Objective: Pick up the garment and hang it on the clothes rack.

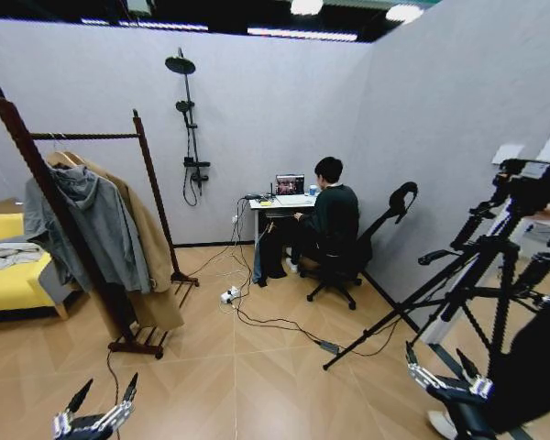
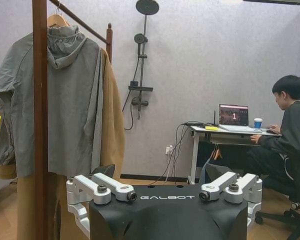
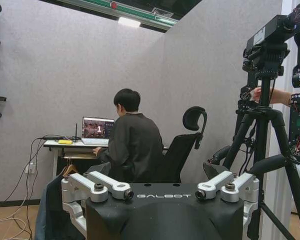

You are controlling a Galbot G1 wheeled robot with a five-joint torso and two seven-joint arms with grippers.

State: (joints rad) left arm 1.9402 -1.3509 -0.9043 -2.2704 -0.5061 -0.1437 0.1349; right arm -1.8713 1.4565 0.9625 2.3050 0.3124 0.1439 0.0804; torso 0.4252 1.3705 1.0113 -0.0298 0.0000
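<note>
The clothes rack (image 1: 149, 174) (image 2: 40, 125), dark reddish-brown wood, stands at the left with a grey hoodie (image 1: 96, 225) and a tan coat (image 1: 151, 243) on its top bar. The garment (image 1: 269, 254) (image 3: 47, 210) is a dark cloth on a light wooden hanger (image 3: 68, 170), hanging at the near end of the white desk; its print is hidden. My left gripper (image 1: 99, 403) is low at the front left, open and holding nothing. My right gripper (image 1: 445, 367) is low at the front right, also open and holding nothing. Both are far from the garment.
A person sits on an office chair (image 1: 348, 261) at the desk (image 1: 280, 202). Black camera tripods (image 1: 495, 266) crowd the right side. Cables and a power strip (image 1: 229, 295) lie on the wooden floor. A yellow sofa (image 1: 9, 280) sits beyond the rack.
</note>
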